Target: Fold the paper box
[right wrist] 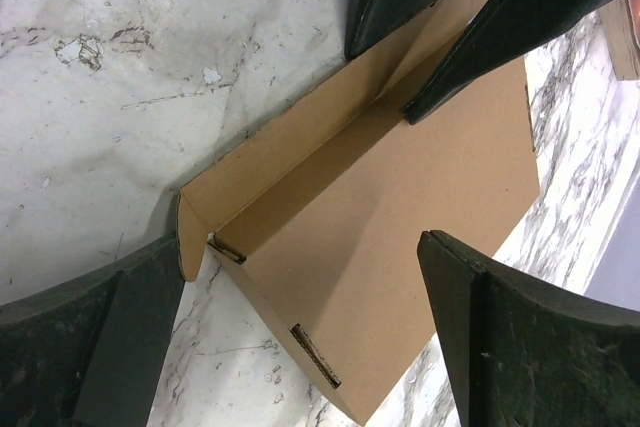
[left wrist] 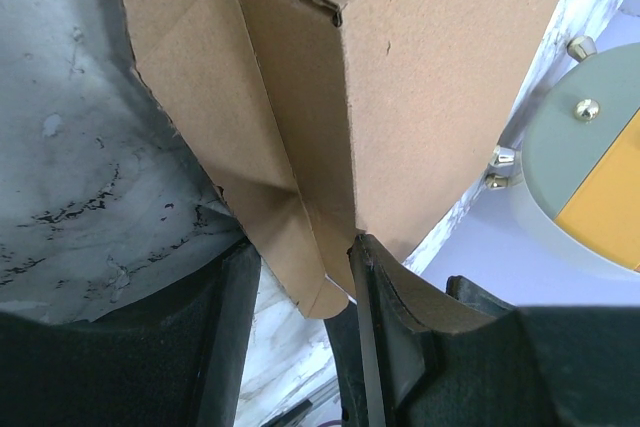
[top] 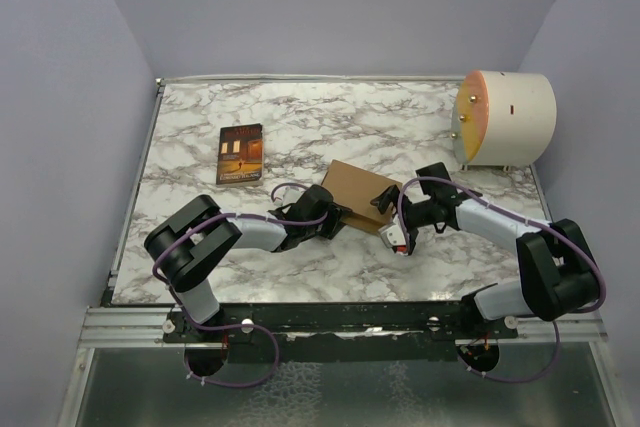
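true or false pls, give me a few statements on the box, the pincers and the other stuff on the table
1. The right pincer is open wide over the paper box. True.
2. The book lies on top of the box. False: it lies on the marble table, apart from the box, further back and to the left.
3. The left pincer has a finger on each side of a raised cardboard flap. True.
4. The cream cylinder sits at the near left corner. False: it is at the far right corner.
5. The box is folded fully shut. False: its top panel is closed, but the flap along the front edge still sticks out.
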`<action>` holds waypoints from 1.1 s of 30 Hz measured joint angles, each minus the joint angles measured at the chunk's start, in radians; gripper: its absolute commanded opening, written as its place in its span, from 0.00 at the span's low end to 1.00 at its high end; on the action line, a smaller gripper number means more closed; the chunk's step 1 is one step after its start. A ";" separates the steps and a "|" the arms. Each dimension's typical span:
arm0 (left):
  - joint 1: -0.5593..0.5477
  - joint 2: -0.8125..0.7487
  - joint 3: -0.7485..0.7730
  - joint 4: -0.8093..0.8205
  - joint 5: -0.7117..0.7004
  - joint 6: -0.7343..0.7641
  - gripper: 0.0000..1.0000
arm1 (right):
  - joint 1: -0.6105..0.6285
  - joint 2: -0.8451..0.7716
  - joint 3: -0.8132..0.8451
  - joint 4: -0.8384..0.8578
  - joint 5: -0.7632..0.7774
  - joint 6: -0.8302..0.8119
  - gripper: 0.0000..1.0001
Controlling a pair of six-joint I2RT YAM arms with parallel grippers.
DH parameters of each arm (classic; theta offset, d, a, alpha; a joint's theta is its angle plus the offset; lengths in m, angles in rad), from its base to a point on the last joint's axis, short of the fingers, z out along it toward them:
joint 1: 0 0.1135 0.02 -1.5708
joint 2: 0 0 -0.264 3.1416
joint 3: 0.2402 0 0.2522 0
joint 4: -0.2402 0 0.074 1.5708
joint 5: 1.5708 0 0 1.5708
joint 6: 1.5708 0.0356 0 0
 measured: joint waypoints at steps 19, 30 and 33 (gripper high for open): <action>0.004 0.011 0.000 0.012 0.005 0.004 0.44 | 0.016 0.000 0.000 0.029 0.018 0.019 0.91; 0.006 0.017 0.006 0.014 0.005 0.008 0.44 | 0.042 -0.001 0.000 0.034 0.036 0.045 0.91; 0.006 0.018 0.006 0.014 0.005 0.007 0.44 | 0.042 -0.001 0.000 0.035 0.037 0.053 0.91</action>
